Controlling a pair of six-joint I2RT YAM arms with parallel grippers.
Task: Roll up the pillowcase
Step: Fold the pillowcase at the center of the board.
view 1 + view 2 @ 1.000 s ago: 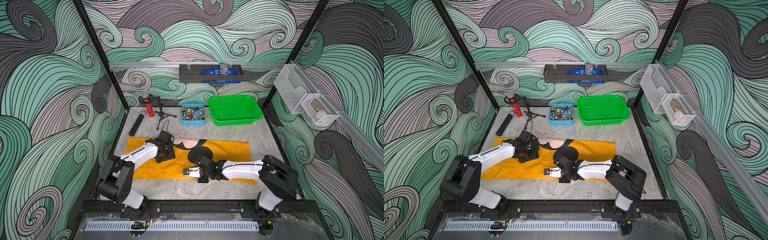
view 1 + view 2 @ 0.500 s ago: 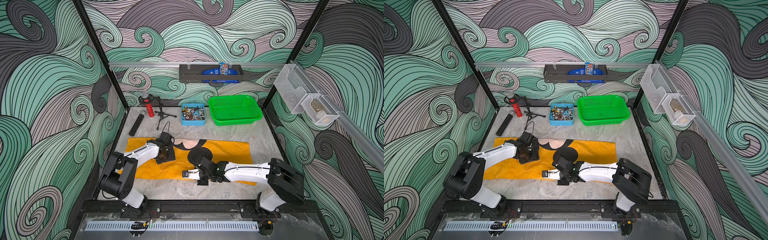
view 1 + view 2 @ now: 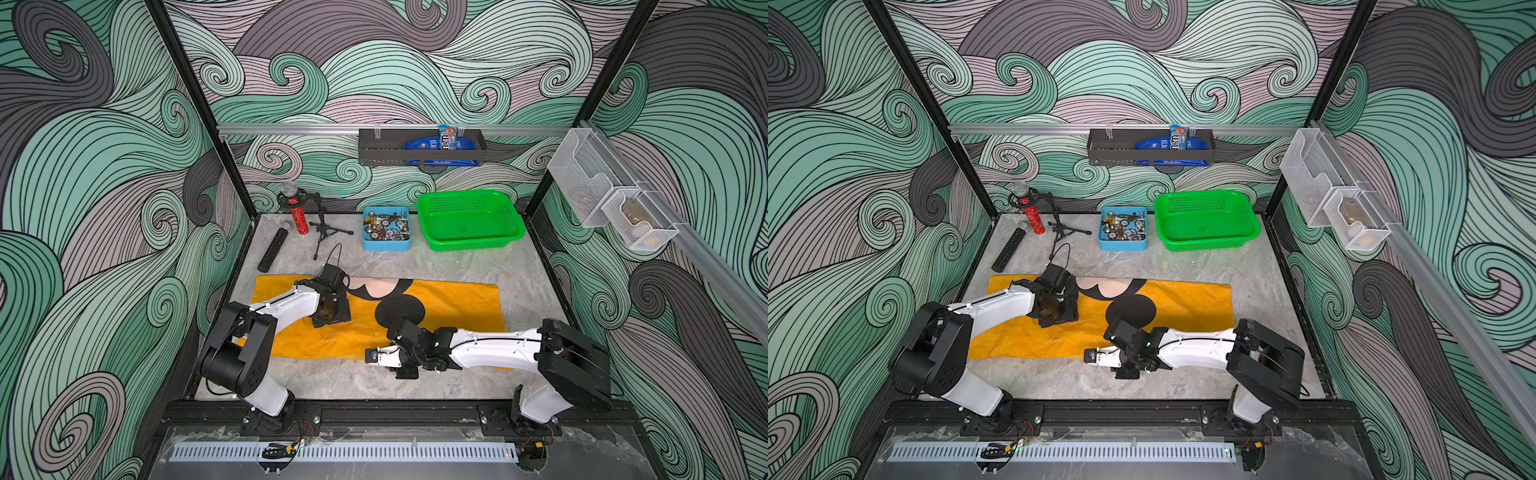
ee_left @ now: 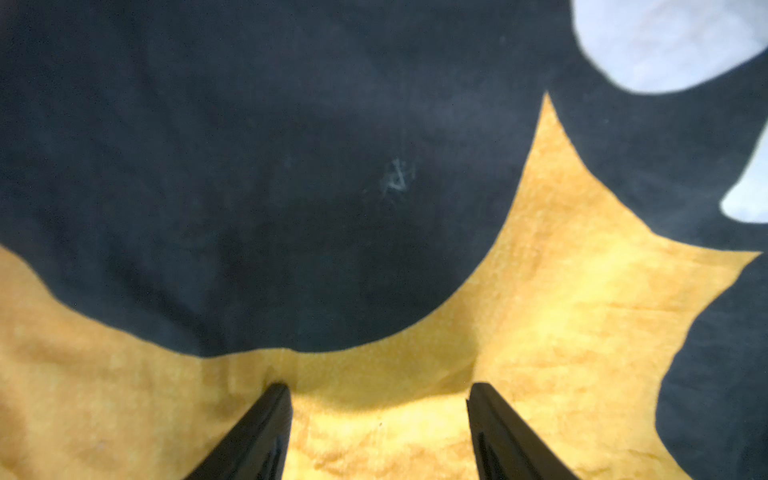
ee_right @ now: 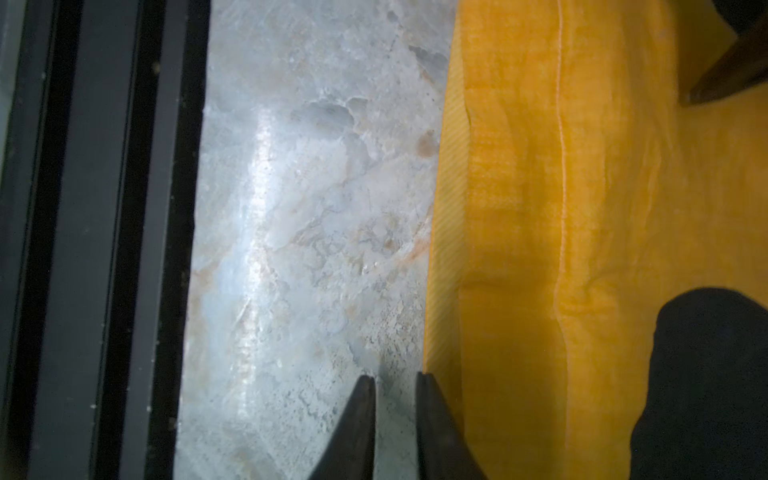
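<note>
The pillowcase (image 3: pixel 453 305) lies flat in a long yellow strip across the middle of the table (image 3: pixel 457 262). The left gripper (image 4: pixel 379 388) sits low over the cloth, next to a big round black patch of the print. Its two fingers are wide apart, with nothing between them. The right gripper (image 5: pixel 395 380) is at the near edge of the cloth (right where the yellow meets the gray stone). Its fingers are only a little apart and hold nothing.
</note>
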